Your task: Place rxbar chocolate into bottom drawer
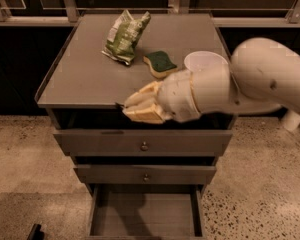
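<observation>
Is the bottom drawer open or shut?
Open: the bottom drawer is pulled out, its floor showing. The end effector hangs above, at the front edge of the cabinet top.

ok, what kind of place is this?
Likely an office or lab test area: grey drawer cabinet, speckled hard floor, metal-framed glass railing behind. The gripper hangs over the cabinet's front edge.

rxbar chocolate (118,105): only a small black tip shows, prob. pinched in gripper (129,108), which hangs at near edge of table (85,84), approx. centre. bottom drawer (142,215): lowest of 3, grey, pulled open toward near side, plain inner walls, below gripper.
</observation>
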Controlling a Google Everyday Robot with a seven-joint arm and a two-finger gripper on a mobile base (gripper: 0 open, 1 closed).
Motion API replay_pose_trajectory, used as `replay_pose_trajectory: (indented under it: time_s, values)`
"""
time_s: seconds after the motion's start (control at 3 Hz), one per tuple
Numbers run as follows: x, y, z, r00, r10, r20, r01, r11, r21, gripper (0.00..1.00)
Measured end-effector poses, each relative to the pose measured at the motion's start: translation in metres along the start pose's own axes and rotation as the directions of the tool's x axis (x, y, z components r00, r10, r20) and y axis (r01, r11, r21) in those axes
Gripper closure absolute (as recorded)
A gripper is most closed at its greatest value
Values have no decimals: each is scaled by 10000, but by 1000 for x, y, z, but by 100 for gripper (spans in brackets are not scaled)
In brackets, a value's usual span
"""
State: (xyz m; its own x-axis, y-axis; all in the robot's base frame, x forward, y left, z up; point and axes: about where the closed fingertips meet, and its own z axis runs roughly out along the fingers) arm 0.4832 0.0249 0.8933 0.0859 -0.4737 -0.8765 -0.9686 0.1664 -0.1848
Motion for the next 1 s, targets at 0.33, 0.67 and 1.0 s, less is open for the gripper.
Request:
replay_pose_trajectory:
  time_s: [0.33, 0.67, 1.0]
  values:
    - [20, 39, -1, 9974, 620, 365, -652, 9935, 931, 100]
    - [54, 59, -12, 9907, 1352, 163, -1362, 9837, 1171, 100]
    - [48, 60, -8, 9932, 1161, 114, -1166, 9875, 1065, 100]
